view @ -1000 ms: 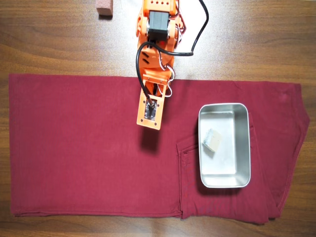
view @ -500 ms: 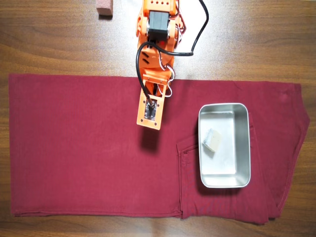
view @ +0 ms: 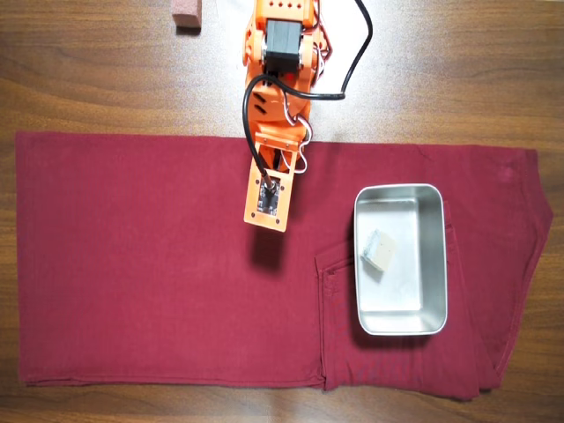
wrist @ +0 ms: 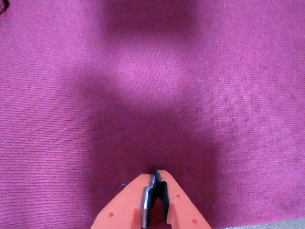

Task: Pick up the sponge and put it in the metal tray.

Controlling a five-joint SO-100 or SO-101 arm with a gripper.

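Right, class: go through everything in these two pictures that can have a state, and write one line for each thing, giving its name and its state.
claw: shut, empty, over bare cloth.
sponge: lying inside the tray, near its left wall, slightly askew.
metal tray: upright on the cloth, holding only the sponge.
red cloth: spread flat over the table.
pinkish-brown block: on bare wood at the top edge, partly cut off.
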